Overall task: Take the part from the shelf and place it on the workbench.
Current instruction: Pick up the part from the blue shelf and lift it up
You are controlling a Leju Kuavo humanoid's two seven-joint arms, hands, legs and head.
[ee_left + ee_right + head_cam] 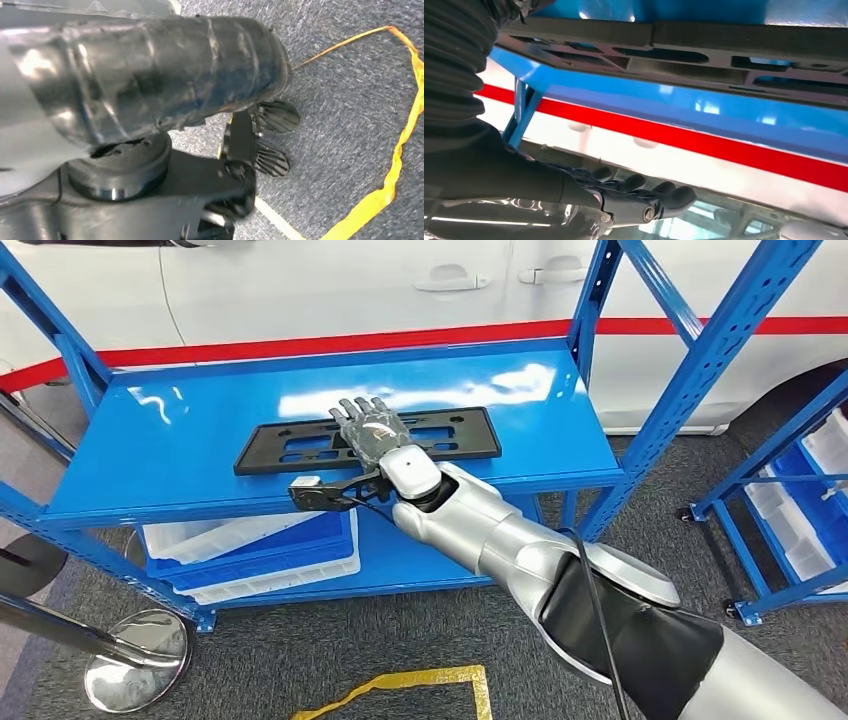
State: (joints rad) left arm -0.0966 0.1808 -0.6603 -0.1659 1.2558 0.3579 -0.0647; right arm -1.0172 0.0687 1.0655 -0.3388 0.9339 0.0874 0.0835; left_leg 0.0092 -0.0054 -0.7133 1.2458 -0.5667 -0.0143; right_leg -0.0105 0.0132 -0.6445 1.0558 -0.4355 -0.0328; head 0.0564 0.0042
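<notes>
The part (300, 448) is a flat black plastic frame with cut-outs, lying on the top deck of the blue shelf (180, 440). My right hand (372, 428) reaches over the middle of it with fingers stretched out flat and nothing in them. In the right wrist view the fingers (644, 192) stand apart from the part (674, 55), with the white car showing between them. My left hand (150, 75) hangs over the grey carpet; its fingers are open.
White and blue crates (250, 550) sit on the lower deck. A white car with a red stripe (300, 340) stands behind the shelf. A stanchion base (135, 660) is at lower left, yellow floor tape (420, 680) in front, another shelf with bins (800, 500) at right.
</notes>
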